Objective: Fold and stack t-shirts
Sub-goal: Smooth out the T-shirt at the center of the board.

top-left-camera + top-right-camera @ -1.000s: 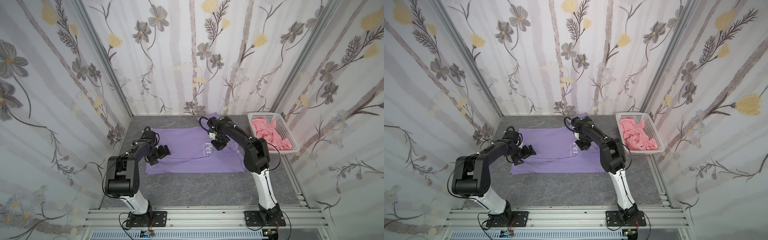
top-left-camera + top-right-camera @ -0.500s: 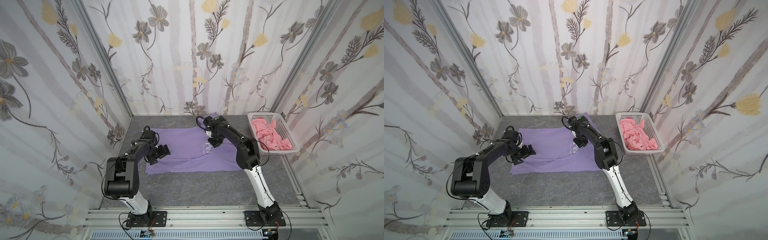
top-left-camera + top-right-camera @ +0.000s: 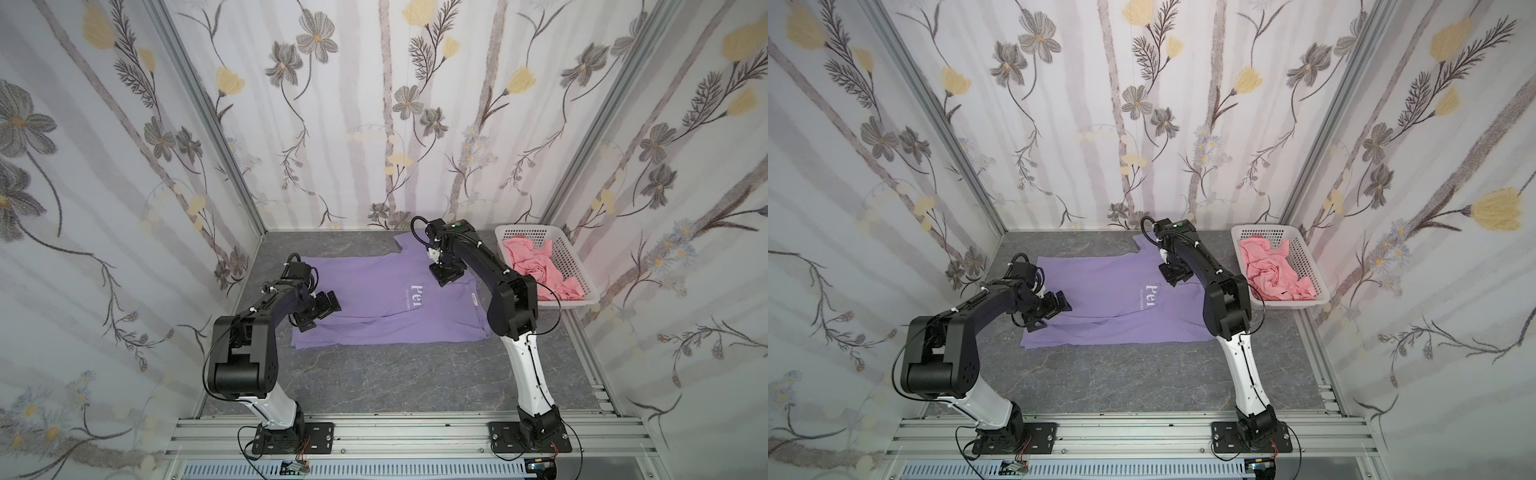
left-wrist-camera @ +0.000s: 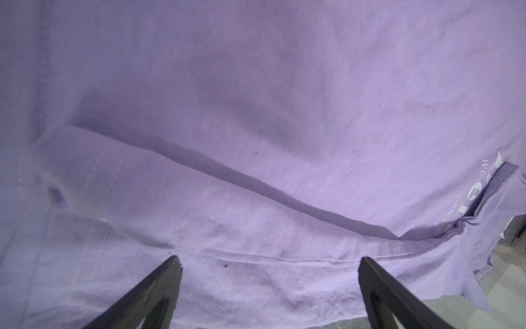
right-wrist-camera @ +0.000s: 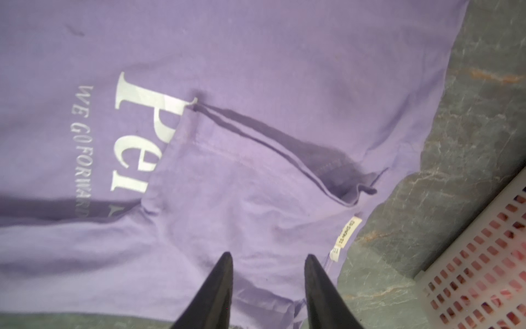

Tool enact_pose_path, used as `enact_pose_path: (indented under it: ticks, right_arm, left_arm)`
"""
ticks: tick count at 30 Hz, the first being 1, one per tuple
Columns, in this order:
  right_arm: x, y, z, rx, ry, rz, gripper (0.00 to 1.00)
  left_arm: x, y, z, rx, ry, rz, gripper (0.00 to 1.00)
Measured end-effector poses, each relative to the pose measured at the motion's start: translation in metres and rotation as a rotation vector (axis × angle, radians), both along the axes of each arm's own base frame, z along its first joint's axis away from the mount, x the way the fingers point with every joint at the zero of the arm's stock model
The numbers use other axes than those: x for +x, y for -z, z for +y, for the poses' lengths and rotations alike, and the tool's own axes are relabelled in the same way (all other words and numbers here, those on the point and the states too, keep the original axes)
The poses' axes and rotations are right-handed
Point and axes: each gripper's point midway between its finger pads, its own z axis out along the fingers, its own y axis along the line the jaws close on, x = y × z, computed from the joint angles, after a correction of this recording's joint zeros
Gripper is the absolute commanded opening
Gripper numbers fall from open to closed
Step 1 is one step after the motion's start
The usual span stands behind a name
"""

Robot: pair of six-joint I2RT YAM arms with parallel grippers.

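Note:
The lavender t-shirt [image 3: 374,291] [image 3: 1100,291] lies spread on the grey table, its white lettering [image 5: 133,128] partly covered by a folded-over flap. My left gripper [image 3: 320,313] [image 4: 269,260] hovers open over the shirt's left part, close to the fabric [image 4: 256,114], with nothing between its fingers. Over the shirt's right part, beside the lettering, my right gripper [image 3: 446,276] [image 5: 269,255] has its jaws apart above the flap [image 5: 256,199] and holds nothing. The salmon-pink garment [image 3: 540,270] [image 3: 1275,274] lies crumpled in the basket.
A white perforated basket [image 3: 582,266] [image 5: 484,256] stands at the table's right edge, close behind my right arm. Floral walls enclose the table on three sides. A white care label [image 5: 347,233] sticks out at the shirt's edge. Bare grey table [image 3: 395,374] lies in front of the shirt.
My right gripper's jaws have gone from shut to apart, and its arm has shifted a little towards the back wall over the shirt. The left arm has not moved.

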Motion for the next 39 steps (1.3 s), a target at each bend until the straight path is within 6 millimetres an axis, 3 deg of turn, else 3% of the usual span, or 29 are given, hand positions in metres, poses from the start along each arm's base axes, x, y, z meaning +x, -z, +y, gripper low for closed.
enact_pose_path:
  ticks: [6,12,23,33,35,39]
  right_arm:
    - [-0.062,0.029,0.018,0.173,0.004,0.193,0.4]
    - [-0.095,0.058,0.029,0.286,0.043,0.284,0.4]
    - [-0.088,0.063,0.039,0.34,0.047,0.258,0.4]
    - [-0.088,0.065,0.04,0.345,0.048,0.264,0.4]
    - [-0.089,0.065,0.04,0.345,0.049,0.265,0.4]
    - [-0.089,0.066,0.039,0.344,0.052,0.266,0.4]
  left_arm:
    - [0.012,-0.008,0.007,0.046,0.011,-0.011,1.0]
    - [0.014,-0.015,0.022,0.144,0.028,-0.01,1.0]
    - [0.003,-0.002,0.039,0.253,0.032,0.081,1.0]
    - [0.005,0.02,0.04,0.262,0.041,0.129,0.97]
    - [0.008,0.022,0.04,0.262,0.041,0.13,0.9]
    - [0.016,0.025,0.04,0.262,0.046,0.132,0.59]
